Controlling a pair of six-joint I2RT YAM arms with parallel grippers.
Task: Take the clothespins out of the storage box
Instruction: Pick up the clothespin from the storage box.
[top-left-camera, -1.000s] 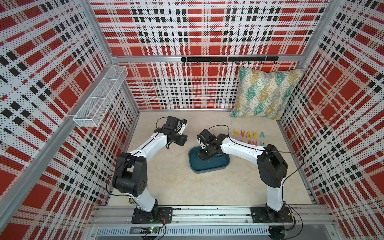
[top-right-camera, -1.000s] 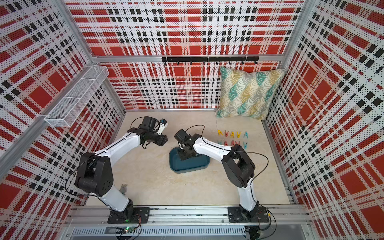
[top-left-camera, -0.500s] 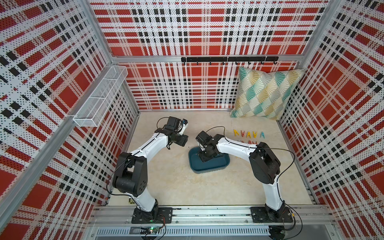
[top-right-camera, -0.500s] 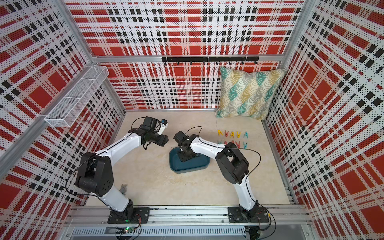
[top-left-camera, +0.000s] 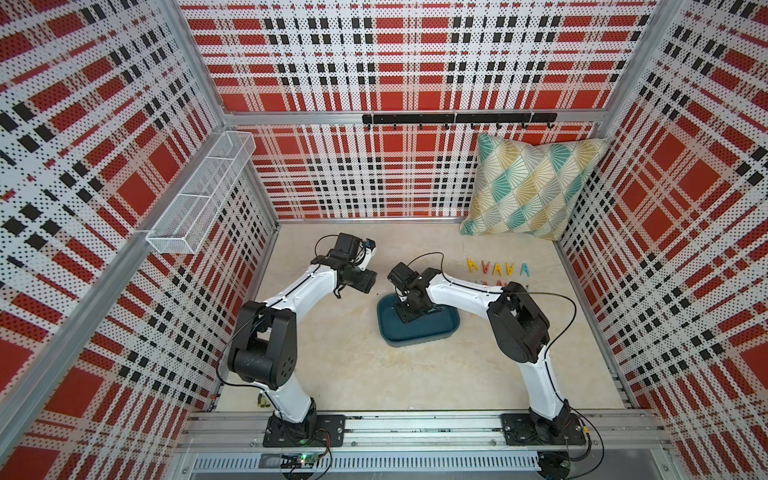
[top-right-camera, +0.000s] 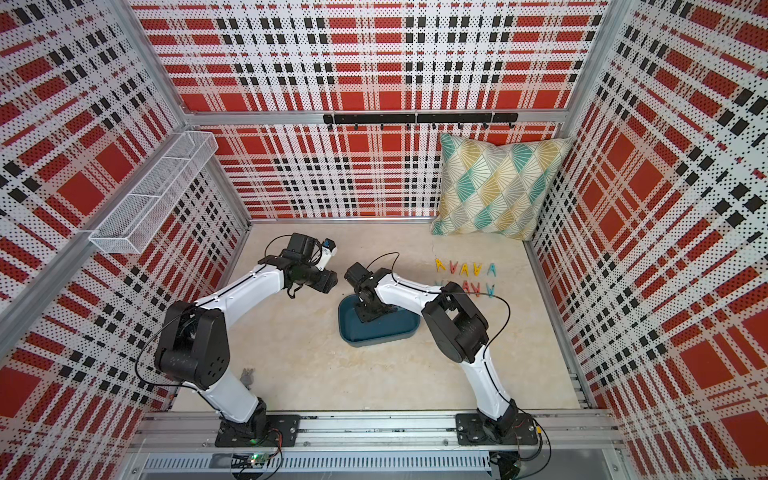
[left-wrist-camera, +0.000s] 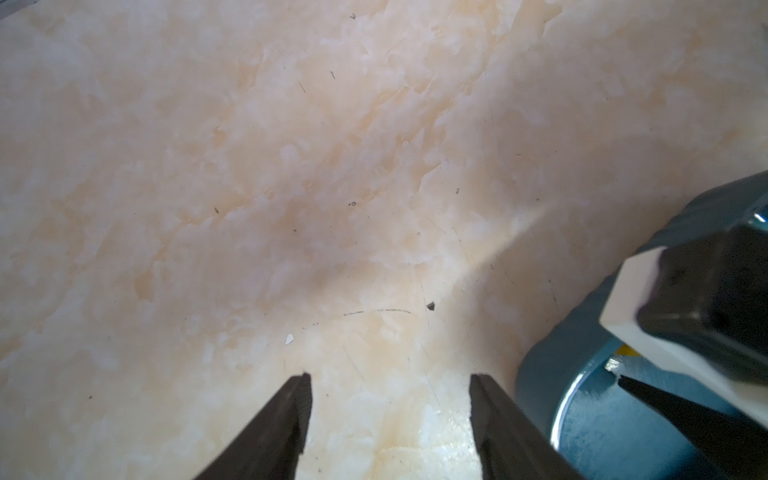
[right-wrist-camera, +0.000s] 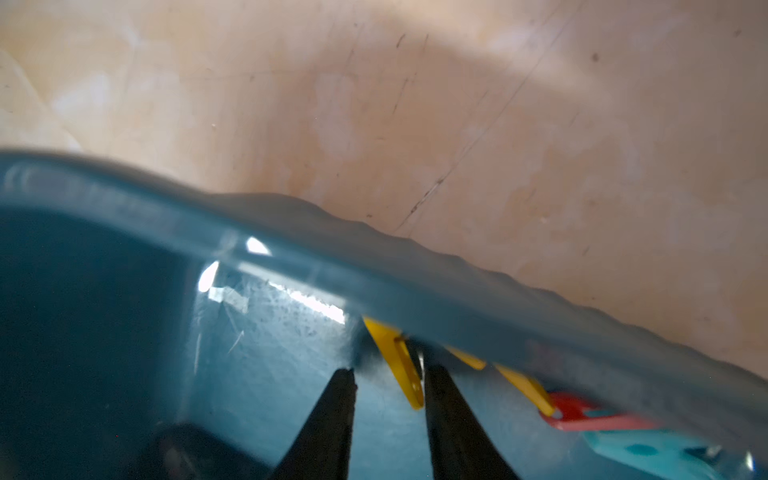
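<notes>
Right wrist view: at least four clothespins are seen inside the storage box (right-wrist-camera: 415, 291), tucked against its wall beneath the rim. They are a yellow clothespin (right-wrist-camera: 399, 361), a second yellow peg (right-wrist-camera: 523, 388), a red peg (right-wrist-camera: 590, 415) and a light blue peg (right-wrist-camera: 640, 449).
Top views: those pegs are hidden by the right arm (top-left-camera: 461, 291); only bare box floor is shown in both top views.
Left wrist view: a corner of the box is caught, with a sliver of yellow under the other gripper's body.
Right gripper (right-wrist-camera: 388, 372): lowered into the box, jaws narrowly parted. The yellow clothespin lies at the gap beside a single finger and is not clamped.
Left gripper (left-wrist-camera: 390, 376): held wide with nothing between the fingers, over bare tabletop (left-wrist-camera: 332, 187) just beside the box.
Outside the box: two rows of yellow, red and light blue clothespins (top-right-camera: 463, 269) are laid flat between the box and the cushion (top-right-camera: 498, 187). The row nearer the box is partly covered by the right arm.
Box: a shallow, glossy teal plastic tray with rounded corners and a scuffed floor.
Clothespins: A-shaped plastic.
Tabletop: a beige marbled surface with fine scratches.
Wire mesh basket (top-left-camera: 199, 195): white, mounted on the side wall.
</notes>
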